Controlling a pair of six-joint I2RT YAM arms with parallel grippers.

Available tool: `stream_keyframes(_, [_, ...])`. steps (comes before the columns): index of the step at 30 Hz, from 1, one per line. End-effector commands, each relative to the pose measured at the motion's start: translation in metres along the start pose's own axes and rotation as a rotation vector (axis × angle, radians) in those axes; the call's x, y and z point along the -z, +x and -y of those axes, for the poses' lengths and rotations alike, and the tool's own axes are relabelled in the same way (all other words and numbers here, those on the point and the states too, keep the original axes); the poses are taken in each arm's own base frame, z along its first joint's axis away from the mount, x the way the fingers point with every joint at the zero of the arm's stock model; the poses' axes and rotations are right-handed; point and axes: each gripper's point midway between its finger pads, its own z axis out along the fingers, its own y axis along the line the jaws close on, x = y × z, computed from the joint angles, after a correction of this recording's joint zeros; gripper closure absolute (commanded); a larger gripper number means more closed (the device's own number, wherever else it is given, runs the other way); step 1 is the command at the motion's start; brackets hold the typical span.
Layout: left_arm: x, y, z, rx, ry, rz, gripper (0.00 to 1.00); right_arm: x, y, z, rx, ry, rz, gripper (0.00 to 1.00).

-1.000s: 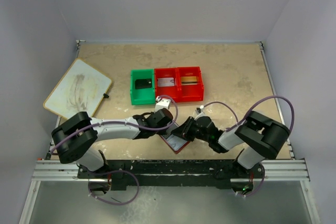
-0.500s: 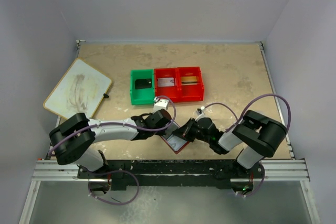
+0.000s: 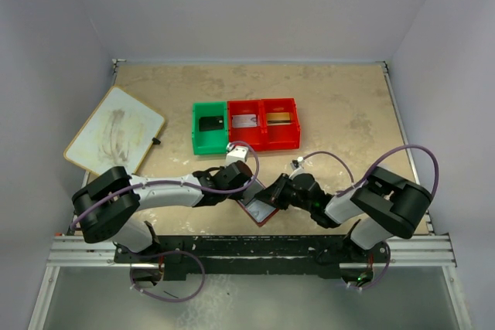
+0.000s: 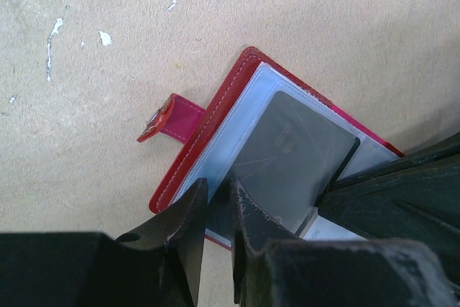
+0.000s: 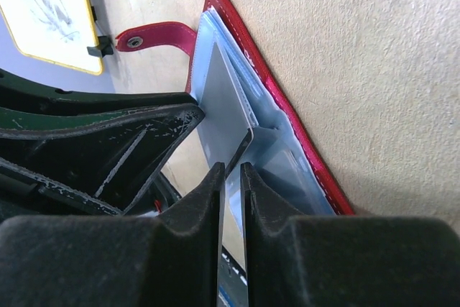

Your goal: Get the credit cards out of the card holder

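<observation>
1. Three cards lie in the bin tray [image 3: 263, 143], the same as a second ago: the black card [image 3: 210, 124] in the green compartment, the silver-grey card [image 3: 244, 121] and the gold-brown card [image 3: 279, 118] in the two red ones. None added.
2. Change: the right arm's elbow has swung outward and nearer the bases; the left wrist has eased slightly toward the near edge. The card holder [image 3: 259, 209] has not shifted. It lies open on the table [image 3: 348, 106], between both arms' fingers.
3. The right gripper [image 5: 230, 170] has its fingers almost together, pinching a pale leaf [image 5: 228, 106] lifted off the holder. Sleeve or card: cannot tell.
4. The left gripper [image 4: 218, 192] has its fingers close with a narrow gap, tips at the holder's edge near the red tab [image 4: 172, 118]. Pinching or only pressing: cannot tell.
5. Judgement: extraction is under way, but nothing came free this second.
6. Count: one holder, one dark card [image 4: 287, 156] in a sleeve, three binned cards, one white board [image 3: 114, 130].
</observation>
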Motion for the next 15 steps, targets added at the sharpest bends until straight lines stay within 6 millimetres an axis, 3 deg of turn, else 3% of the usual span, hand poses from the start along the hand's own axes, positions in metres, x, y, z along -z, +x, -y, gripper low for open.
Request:
stream_keyframes(1, [0.0039,0.0064,-0.0058,-0.003,-0.008,-0.023,0.84,-0.0037,-0.0028,-0.0083,0.022,-0.025,0.014,0.83])
stream_keyframes(8, [0.0047,0.0053,-0.0044,0.003,-0.002,-0.021,0.85,-0.0051,-0.0011,-0.0094,0.023,-0.039,0.007,0.87])
stream_keyframes(15, [0.0049,0.0060,-0.0030,0.006,0.006,-0.023,0.85,-0.0077,0.0003,-0.0111,0.015,-0.050,-0.003,0.84])
